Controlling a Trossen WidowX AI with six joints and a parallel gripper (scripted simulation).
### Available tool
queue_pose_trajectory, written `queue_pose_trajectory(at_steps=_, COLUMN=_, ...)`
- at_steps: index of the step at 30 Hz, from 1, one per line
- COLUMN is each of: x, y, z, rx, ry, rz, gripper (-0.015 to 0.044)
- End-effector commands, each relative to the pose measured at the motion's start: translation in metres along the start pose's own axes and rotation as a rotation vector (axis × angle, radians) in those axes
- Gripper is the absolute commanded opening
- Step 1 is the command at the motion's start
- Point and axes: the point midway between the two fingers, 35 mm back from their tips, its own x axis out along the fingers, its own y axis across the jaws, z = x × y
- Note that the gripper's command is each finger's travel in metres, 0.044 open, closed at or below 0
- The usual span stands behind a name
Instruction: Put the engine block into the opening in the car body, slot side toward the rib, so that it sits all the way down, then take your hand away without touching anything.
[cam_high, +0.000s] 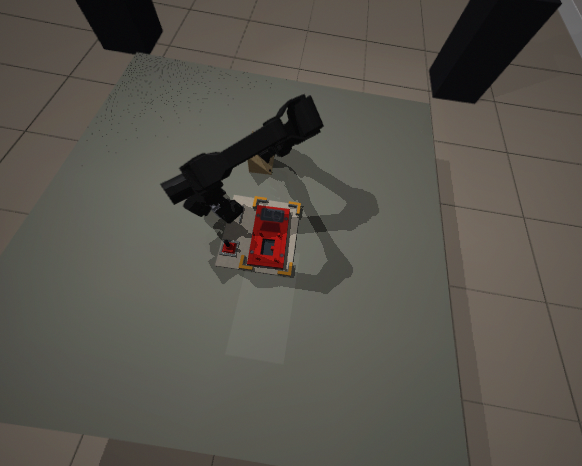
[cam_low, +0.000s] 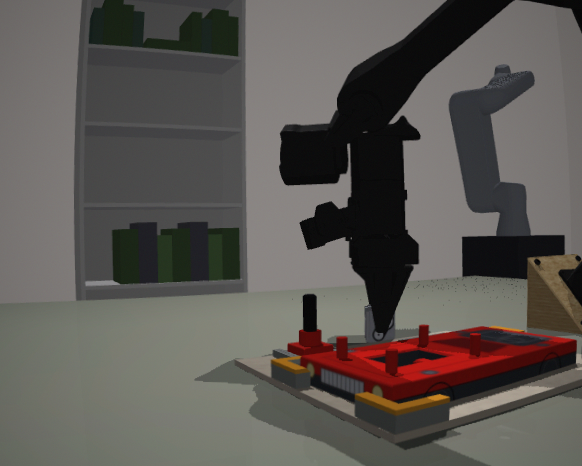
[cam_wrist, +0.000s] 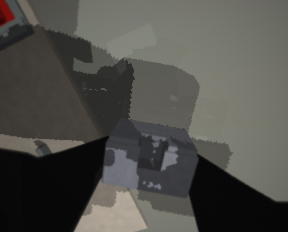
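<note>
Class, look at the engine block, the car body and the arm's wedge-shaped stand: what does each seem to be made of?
Engine block: perhaps metal or grey plastic; plain grey, crisp edges.
Car body: probably plastic or painted metal; even, glossless red.
Stand: likely wood or plywood; tan, with faint streaks like grain.
</note>
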Motion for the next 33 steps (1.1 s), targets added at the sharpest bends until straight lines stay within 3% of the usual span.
queue_pose_trajectory(at_steps=1, x=0.001, y=0.000, z=0.000, rx=0.005, ry=-0.001, rz=0.003, gripper=0.0177)
queue_pose_trajectory(at_steps=3, x=0.001, y=0.000, z=0.000, rx=0.005, ry=-0.001, rz=0.003, gripper=0.0164)
queue_pose_trajectory(at_steps=10, x=-0.013, y=0.001, z=0.004, rx=0.006, ry=-0.002, rz=0.001, gripper=0.0000)
queue_pose_trajectory(at_steps=33, x=-0.084, y=0.002, z=0.009, rx=0.007, ry=-0.004, rz=-0.002, gripper=0.0000)
